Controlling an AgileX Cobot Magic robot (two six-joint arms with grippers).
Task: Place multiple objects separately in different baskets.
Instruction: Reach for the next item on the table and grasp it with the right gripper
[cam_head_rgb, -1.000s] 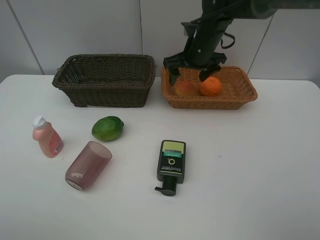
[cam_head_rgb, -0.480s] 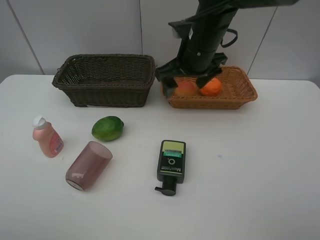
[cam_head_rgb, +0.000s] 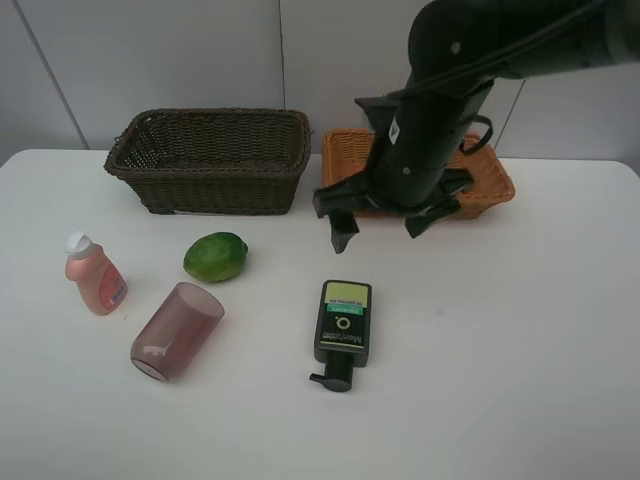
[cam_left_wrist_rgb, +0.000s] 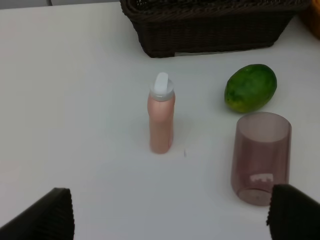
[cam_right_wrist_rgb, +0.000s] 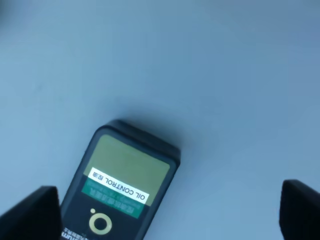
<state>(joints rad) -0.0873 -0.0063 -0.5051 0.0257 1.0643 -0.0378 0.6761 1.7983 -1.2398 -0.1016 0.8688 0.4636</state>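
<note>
1. The left pincer (cam_left_wrist_rgb: 170, 217) gapes wide and holds nothing; the high view does not show it. Ahead of it, well apart, the pink bottle (cam_head_rgb: 95, 277) stands upright. It is tall and narrow, so it may topple if one finger nudges it before the other.
2. Nearer one finger of this pincer, the purple cup (cam_head_rgb: 177, 330) lies on its side, mouth away from the pincer. A glancing touch could set it rolling.
3. Beyond the cup sits the green fruit (cam_head_rgb: 215, 256), and farther off stands the dark basket (cam_head_rgb: 210, 160).
4. The right pincer (cam_head_rgb: 378, 230) hangs wide apart and empty over the table (cam_head_rgb: 520, 350). The pump bottle (cam_head_rgb: 343, 322) lies flat just below and ahead of it, label up, pump pointing away.
5. That smooth, flat body could pivot or slip if the grip lands off-centre or near the pump. Dropping too low would jam the fingers on the table.
6. Just behind this pincer is the tan basket (cam_head_rgb: 495, 180); the arm hides what is inside it. Nothing blocks the reach to the pump bottle, but the dark basket's tall wall could catch a low carry.
</note>
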